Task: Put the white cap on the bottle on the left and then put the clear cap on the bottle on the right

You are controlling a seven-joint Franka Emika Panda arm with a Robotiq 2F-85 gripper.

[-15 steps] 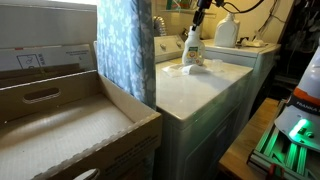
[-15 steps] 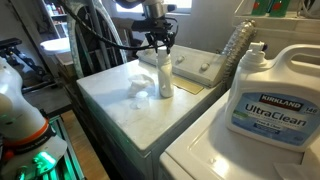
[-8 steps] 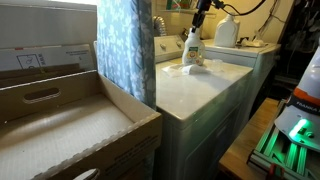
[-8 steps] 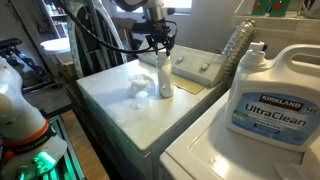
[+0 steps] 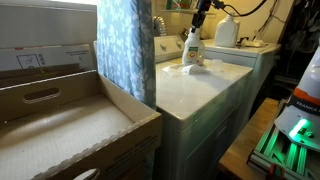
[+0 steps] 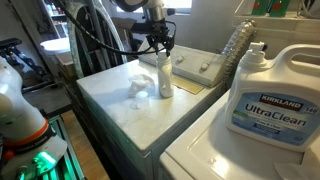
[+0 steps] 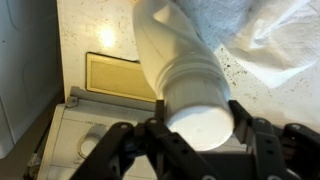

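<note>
Exterior views, left to right:
- Open cardboard box (image 5: 60,110) with a hand slot, nearest the camera at far left.
- Blue patterned curtain (image 5: 125,45), hanging behind the box.
- White speckled washer top (image 5: 200,95), which serves as the work surface. At its rear edge it carries a control panel (image 6: 200,68).
- Crumpled white paper towel (image 6: 136,88), lying on the washer top just beside the bottle.
- White bottle (image 6: 164,78), upright near the back of the washer top.
- Kirkland UltraClean detergent jug (image 6: 268,95), large and close to the lens, standing on the neighbouring white machine (image 6: 200,152).
- Green-lit device (image 5: 290,135), low at the right edge on a wooden table.
- The room is a cramped laundry area, with hoses and cables behind the machines.

Wrist view:
- Recessed tan panel (image 7: 112,75), set into the speckled surface left of the bottle.
- Gripper (image 7: 203,125), held still over the bottle's top. Its dark fingers (image 7: 158,128) are clamped on either side of the white cap (image 7: 205,118).
- The cap sits on the bottle's neck. Whether it is fully seated cannot be judged from this angle.
</note>
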